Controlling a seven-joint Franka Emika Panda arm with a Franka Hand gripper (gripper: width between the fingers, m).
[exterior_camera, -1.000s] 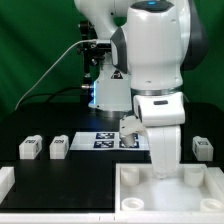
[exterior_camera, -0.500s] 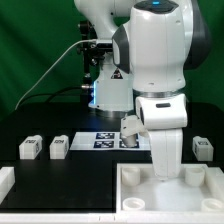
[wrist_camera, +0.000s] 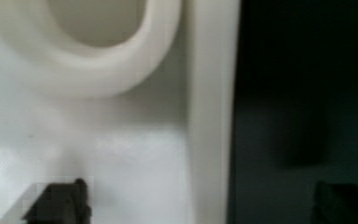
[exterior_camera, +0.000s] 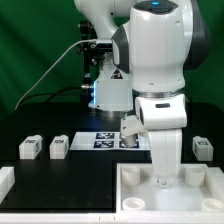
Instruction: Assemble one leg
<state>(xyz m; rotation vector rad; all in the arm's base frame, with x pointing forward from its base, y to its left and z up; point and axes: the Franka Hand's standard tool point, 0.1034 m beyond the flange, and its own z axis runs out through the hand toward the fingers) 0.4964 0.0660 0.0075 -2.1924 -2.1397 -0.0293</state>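
Observation:
Three white legs with tags lie on the black table in the exterior view: two at that view's left (exterior_camera: 28, 148) (exterior_camera: 58, 147) and one at its right (exterior_camera: 203, 148). My gripper (exterior_camera: 163, 178) hangs low over the far part of the large white panel (exterior_camera: 140, 198). In the wrist view the gripper (wrist_camera: 199, 205) is open, its dark fingertips (wrist_camera: 55, 204) wide apart with the panel's edge showing between them. Below it are the panel's surface (wrist_camera: 87, 140), a round corner hole (wrist_camera: 91, 25) and the panel's edge against the dark table. No leg is in the gripper.
The marker board (exterior_camera: 108, 138) lies behind the gripper at the table's middle. Another white part (exterior_camera: 5, 182) shows at the exterior view's lower left corner. The robot's base and cables stand at the back.

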